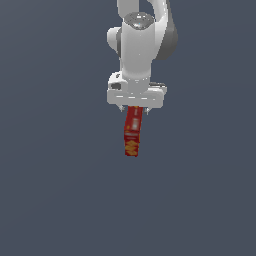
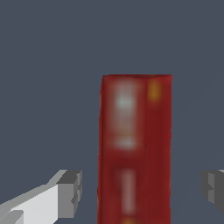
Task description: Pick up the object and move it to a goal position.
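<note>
**One red box resting on the surface below the gripper, not gripped**

The object (image 1: 132, 134) is showing as one small, narrow red rectangular box. It is resting on the surface, directly beneath the gripper (image 1: 134, 107). Its lower end is carrying a yellow-orange pattern, and a pale label band is crossing it just above that pattern. Its top end is showing between the fingers, and the plain surface is supporting it from below in the exterior view.

In the wrist view the box (image 2: 134, 148) is appearing blurred, with pale markings along its red face. Two grey fingertips (image 2: 70, 193) are standing one on each side of it, both apart from its sides, with dark background showing in the gaps. The fingers are not clamping the box.

Count: one box, one gripper, one white arm (image 1: 140, 45), all against a plain dark grey-blue background (image 1: 50, 190).
</note>
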Motion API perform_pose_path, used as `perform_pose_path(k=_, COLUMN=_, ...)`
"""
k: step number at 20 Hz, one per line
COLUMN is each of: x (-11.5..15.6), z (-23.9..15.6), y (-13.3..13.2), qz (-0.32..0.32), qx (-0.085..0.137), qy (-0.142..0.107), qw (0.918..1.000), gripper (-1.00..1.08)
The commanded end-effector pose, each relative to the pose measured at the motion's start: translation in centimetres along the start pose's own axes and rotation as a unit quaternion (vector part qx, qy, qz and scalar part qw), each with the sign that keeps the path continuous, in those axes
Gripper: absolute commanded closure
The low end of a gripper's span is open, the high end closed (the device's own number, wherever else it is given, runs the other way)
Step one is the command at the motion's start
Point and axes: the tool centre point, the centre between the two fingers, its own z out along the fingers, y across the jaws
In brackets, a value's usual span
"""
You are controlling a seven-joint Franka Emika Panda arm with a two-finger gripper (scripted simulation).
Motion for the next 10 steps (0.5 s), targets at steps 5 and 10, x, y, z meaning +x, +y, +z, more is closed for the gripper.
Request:
perform_pose_path(k=5, x=0.0, z=0.3, y=-0.1, qz=0.001, qx=0.000, qy=0.000, qw=1.0000, gripper=-0.92)
perform_pose_path(k=10, x=-0.1, z=1.9, y=-0.1, qz=0.001, qx=0.000, qy=0.000, qw=1.0000, gripper=-0.92)
